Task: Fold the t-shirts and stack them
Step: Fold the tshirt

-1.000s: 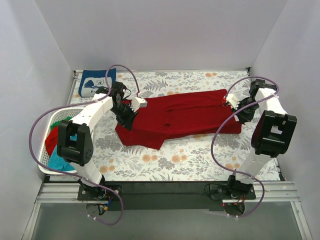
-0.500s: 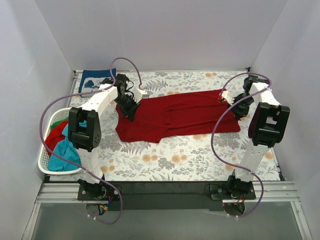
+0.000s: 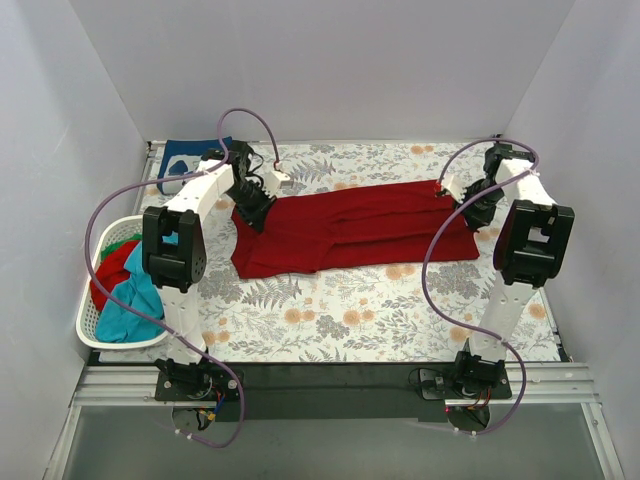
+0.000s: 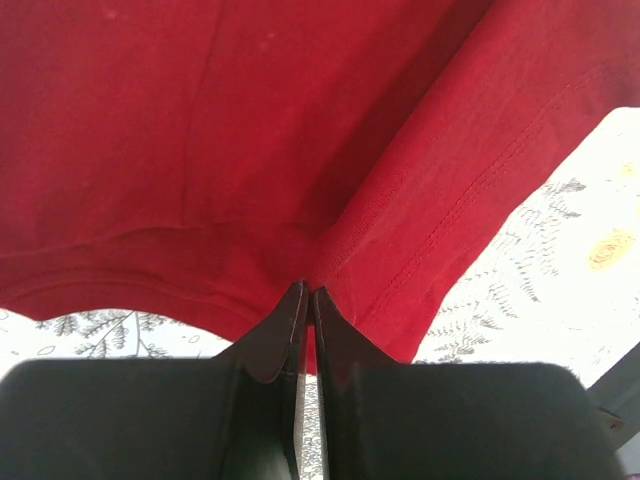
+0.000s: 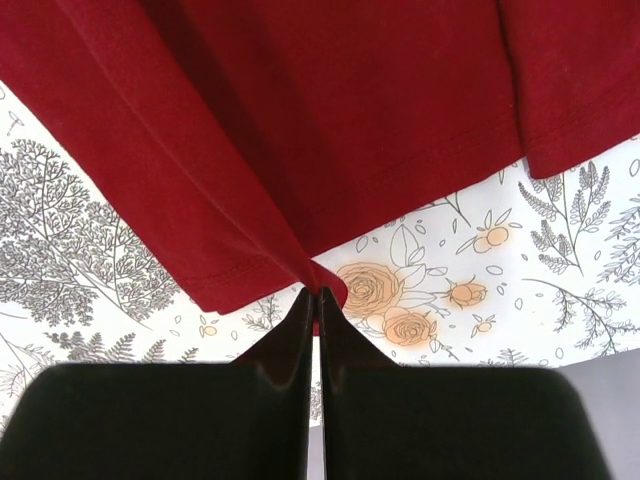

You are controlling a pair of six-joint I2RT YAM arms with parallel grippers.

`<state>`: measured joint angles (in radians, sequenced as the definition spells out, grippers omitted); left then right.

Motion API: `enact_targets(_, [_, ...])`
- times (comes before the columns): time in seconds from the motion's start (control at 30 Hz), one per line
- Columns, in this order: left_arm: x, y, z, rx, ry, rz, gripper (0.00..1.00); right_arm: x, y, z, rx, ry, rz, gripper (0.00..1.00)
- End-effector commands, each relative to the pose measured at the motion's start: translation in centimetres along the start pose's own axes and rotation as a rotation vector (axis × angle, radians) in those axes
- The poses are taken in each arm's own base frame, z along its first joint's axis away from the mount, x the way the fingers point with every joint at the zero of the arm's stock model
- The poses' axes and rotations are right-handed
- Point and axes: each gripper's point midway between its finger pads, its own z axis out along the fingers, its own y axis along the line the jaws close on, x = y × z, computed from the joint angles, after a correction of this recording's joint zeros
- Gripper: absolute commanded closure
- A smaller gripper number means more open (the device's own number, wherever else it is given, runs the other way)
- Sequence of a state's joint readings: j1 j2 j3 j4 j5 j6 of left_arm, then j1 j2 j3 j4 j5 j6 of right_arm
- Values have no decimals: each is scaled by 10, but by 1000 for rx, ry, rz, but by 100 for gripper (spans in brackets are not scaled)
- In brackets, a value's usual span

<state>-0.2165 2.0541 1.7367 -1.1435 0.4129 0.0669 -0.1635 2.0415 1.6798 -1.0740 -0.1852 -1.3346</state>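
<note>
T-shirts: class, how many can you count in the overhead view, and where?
5: dark red shirt spread on the table; navy shirt at the far-left corner; red shirt, teal shirt and green shirt in the basket. More may hide beneath.

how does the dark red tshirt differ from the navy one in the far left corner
The dark red t-shirt lies stretched across the middle; the navy t-shirt is a small compact bundle. The red one is pinched at both ends by the left claw and right claw; no claw holds the navy one. Both rest on the floral table cloth.
</note>
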Motion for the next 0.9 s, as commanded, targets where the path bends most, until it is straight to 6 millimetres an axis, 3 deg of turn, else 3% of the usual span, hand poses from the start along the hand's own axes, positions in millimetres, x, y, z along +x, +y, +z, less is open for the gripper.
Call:
enact_targets(0.0, [-12, 14, -11, -45, -34, 31, 100, -3, -5, -1, -3, 9, 2, 99])
enact_targets(0.87, [-15, 32, -1, -58, -27, 25, 100, -13, -24, 12, 3, 21, -18, 99])
